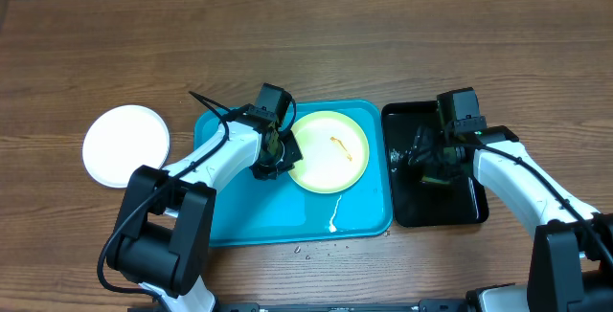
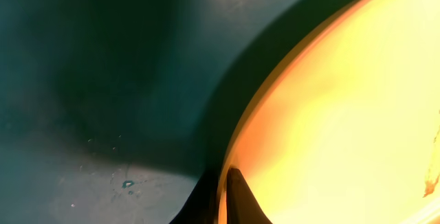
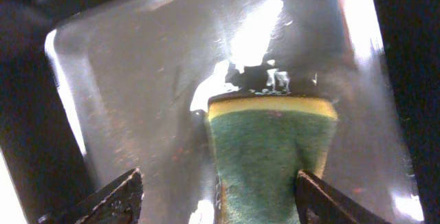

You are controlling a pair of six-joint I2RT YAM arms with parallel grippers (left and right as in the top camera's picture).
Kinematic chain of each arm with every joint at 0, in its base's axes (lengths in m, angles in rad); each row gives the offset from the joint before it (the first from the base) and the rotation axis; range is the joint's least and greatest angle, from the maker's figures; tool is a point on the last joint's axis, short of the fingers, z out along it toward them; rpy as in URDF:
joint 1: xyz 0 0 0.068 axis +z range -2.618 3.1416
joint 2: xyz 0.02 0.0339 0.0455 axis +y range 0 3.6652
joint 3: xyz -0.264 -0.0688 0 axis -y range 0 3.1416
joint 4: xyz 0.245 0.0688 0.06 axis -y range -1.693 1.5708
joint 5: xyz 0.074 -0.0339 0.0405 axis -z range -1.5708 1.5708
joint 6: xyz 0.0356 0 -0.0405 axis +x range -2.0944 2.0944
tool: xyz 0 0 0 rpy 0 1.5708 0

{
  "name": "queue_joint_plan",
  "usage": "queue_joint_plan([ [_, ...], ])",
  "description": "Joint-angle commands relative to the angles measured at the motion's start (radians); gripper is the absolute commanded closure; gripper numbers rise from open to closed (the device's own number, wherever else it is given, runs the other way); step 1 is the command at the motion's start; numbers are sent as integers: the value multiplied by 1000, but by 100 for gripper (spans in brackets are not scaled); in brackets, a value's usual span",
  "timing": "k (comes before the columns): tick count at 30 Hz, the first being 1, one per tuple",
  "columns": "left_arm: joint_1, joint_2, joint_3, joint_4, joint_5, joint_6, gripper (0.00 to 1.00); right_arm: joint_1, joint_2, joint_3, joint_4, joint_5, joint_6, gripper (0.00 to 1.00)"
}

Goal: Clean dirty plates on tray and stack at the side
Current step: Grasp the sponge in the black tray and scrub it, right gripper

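Far left of the overhead view: a white plate [image 1: 125, 145] sits on the bare counter [image 1: 479, 44], off the tray. That reads as the stack spot. Can't tell whether it is one plate or two.

Centre: the blue tray [image 1: 239, 221] has the yellow-green plate [image 1: 329, 151] lying in its right half. An orange smear [image 1: 342, 145] is unwiped, right of the plate's middle. The left claw [image 1: 283, 155] is at that plate's left rim. The wrist view shows its fingers [image 2: 240, 200] pinched shut, one on either side of the rim. A white streak [image 1: 333, 218] lies on the tray floor just below the plate.

Right: the black tray [image 1: 460, 211] sits just beside the blue one, with a sponge [image 3: 271, 148] lying in it, green face to the camera. The right claw [image 3: 218, 176] is low over the sponge, jaws apart, one each side. There is a clear gap on the left side, so it is straddling, not clamped.

Step, as I read it: cleaning the yellow-green plate. Left claw steadies it and right claw is at sponge pickup.

Next move calls for:
- Right claw clamps the sponge and lifts clear of the black tray's rim.
- It crosses left to the smear and scrubs while the left pinch stops the plate sliding.
- The plate then goes to the white one at far left.

Risk: the rim pinch is thin, so the plate may pivot under scrub load.
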Motion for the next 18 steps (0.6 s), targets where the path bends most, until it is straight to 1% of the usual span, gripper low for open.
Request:
queue_joint_plan([
  [1,19,72,-60,-53,-95,-68,96,-2,0,-9,5,-109,-51,34],
  [4,25,72,-63,-56,-96,-81,96,-2,0,-9,-5,-112,-64,35],
  [5,26,72,-63,-61,-98,-91,96,-1,0,-9,-8,-112,-75,37],
  [7,26,72,-63,-63,-100,-101,95,-1,0,-9,-13,-112,-77,38],
  [10,26,71,-63,-61,-114,-133,96,-1,0,-9,-16,-112,-77,38],
  [15,26,71,-63,-66,-122,-146,96,-1,0,-9,-18,-112,-77,37],
  [16,26,71,-63,-68,-124,-147,96,-1,0,-9,-21,-113,-77,37],
  [18,26,65,-63,-72,-131,-156,96,14,0,-9,-32,-119,-80,32],
])
